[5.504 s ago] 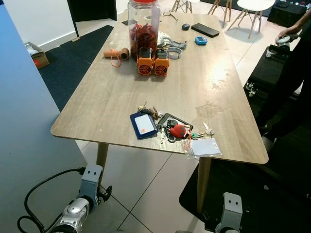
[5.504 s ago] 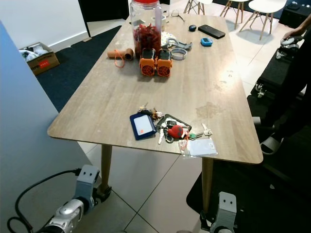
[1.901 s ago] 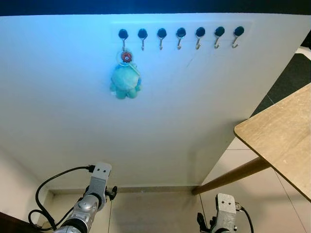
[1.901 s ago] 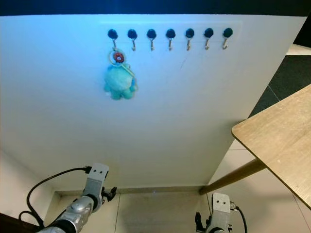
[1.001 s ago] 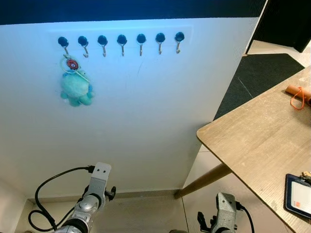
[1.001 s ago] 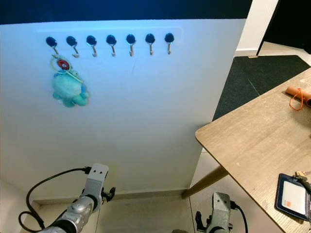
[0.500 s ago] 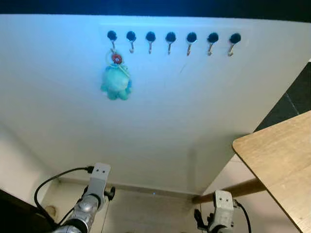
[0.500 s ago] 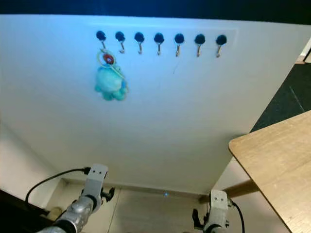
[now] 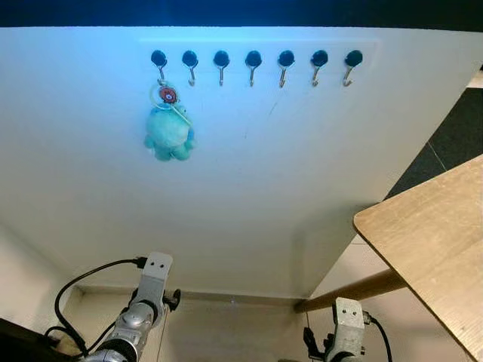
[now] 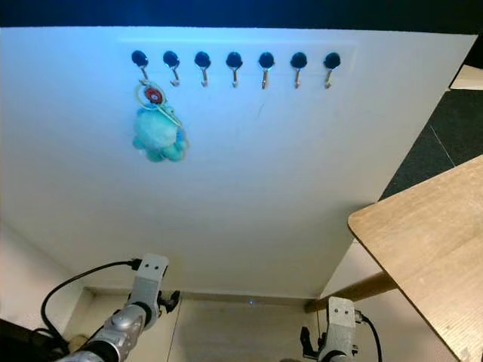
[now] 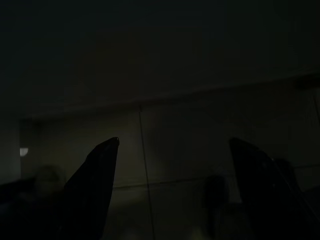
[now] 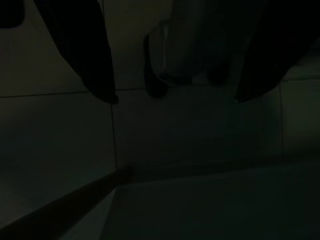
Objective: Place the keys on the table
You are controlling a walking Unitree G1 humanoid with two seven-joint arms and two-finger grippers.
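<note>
Keys: we see a key ring with a teal plush charm [image 9: 169, 133] in the upper left of the head view; it hangs from the leftmost hook; a small red disc sits on the ring above the plush
Hooks: a row of seven dark-headed hooks [image 9: 253, 63] runs along the top of a white wall panel [image 9: 249, 204]; six of them carry nothing
Surface: the corner of a wooden surface [image 9: 430, 241] enters at the right edge of the frame; one slanted wooden leg [image 9: 351, 290] reaches down toward the floor; the keys are well apart from it
Left end effector [image 11: 170, 190]: we find its arm low at the bottom left of the head view, with a black cable [image 9: 79, 283] looping from the wrist; in the dim wrist view its two fingers stand spread apart, nothing between them, over tiled floor
Right end effector [image 12: 175, 97]: its arm hangs at the bottom centre-right of the head view, beside the leg; the dark wrist view shows its fingers spread wide, pinching nothing
Floor: pale tiles [image 9: 226, 332] lie below the panel, between the two arms
</note>
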